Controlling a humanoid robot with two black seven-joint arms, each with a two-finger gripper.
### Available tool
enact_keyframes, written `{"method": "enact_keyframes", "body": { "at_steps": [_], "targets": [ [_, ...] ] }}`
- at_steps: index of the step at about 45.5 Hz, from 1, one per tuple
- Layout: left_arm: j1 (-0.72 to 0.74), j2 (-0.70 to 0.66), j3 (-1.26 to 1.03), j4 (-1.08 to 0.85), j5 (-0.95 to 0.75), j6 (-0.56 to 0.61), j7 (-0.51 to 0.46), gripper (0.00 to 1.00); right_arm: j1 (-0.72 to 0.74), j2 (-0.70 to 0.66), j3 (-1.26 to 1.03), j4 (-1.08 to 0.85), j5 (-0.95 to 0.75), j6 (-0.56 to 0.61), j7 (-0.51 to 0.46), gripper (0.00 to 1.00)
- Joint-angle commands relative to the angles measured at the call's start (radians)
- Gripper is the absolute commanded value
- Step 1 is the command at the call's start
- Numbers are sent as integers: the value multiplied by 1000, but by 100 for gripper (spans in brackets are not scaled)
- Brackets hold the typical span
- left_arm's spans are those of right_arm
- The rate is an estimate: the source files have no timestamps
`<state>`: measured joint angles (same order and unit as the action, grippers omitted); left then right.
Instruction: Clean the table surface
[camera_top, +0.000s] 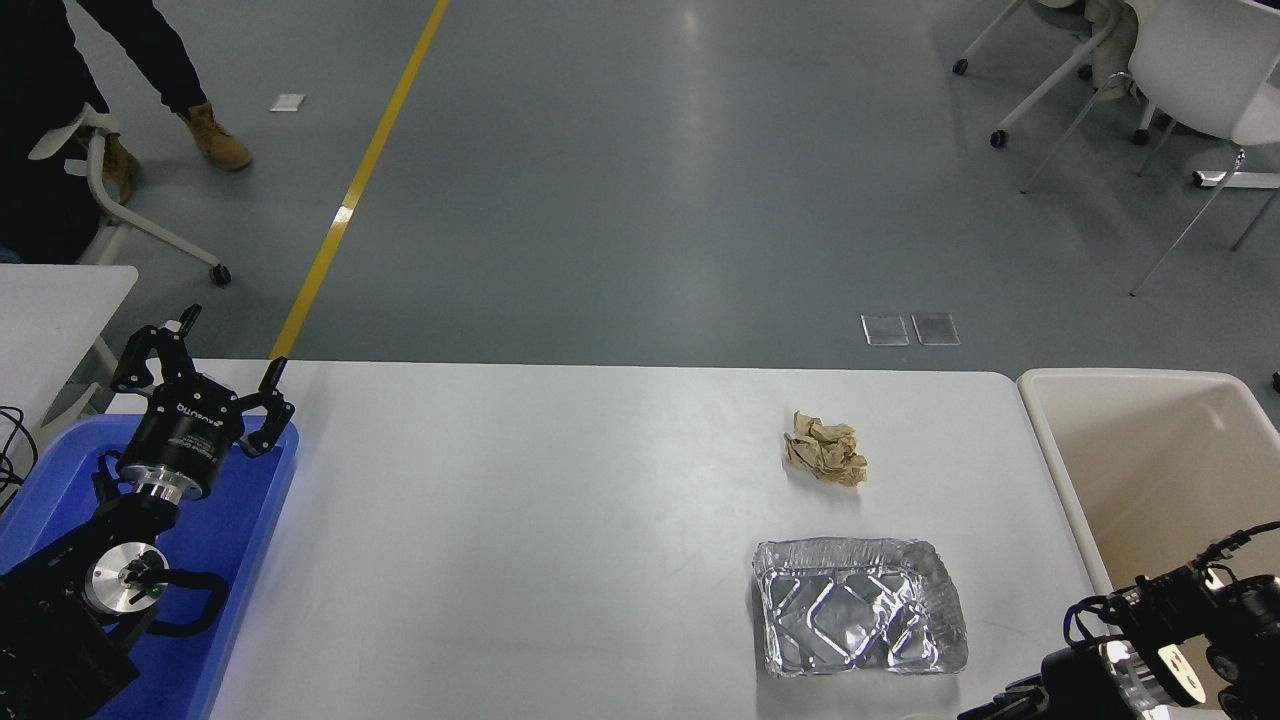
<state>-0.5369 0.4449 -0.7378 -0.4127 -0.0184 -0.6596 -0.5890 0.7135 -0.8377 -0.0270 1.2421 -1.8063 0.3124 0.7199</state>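
Observation:
The table surface (550, 520) is a wide white top with rounded corners. On its right half lie a crumpled ball of brown paper (825, 448) and, nearer to me, a dented foil tray (860, 605). My left gripper (232, 345) is parked open above a blue bin at the lower left, holding nothing. My right gripper (1010, 702) sits at the bottom right corner, right of the foil tray and apart from it. Its tip is cut off by the picture's bottom edge.
A blue bin (250, 520) stands at the table's left end under my left arm. A beige tub (1160, 470) stands off the right end. A smaller white table (50, 300) is at the left edge. A person's legs and rolling chairs are on the far floor.

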Motion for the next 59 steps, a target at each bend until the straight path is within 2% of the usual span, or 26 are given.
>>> {"method": "enact_keyframes", "body": {
  "at_steps": [1, 4, 10, 28, 47, 59],
  "targets": [
    [0, 0, 0, 0, 0, 0, 0, 100, 3, 6, 7, -15, -42, -1, 1, 43],
    [0, 0, 0, 0, 0, 0, 0, 100, 3, 6, 12, -23, -65, -1, 3, 31],
    [0, 0, 0, 2, 0, 0, 0, 100, 4, 5, 13, -23, -70, -1, 3, 27],
    [0, 0, 0, 0, 0, 0, 0, 100, 4, 3, 13, -23, -74, 1, 4, 0],
    [0, 0, 0, 0, 0, 0, 0, 100, 26, -3, 13, -23, -74, 1, 7, 0],
    [0, 0, 0, 0, 0, 0, 0, 100, 107, -21, 4, -23, -65, -1, 7, 0]
  ]
}}
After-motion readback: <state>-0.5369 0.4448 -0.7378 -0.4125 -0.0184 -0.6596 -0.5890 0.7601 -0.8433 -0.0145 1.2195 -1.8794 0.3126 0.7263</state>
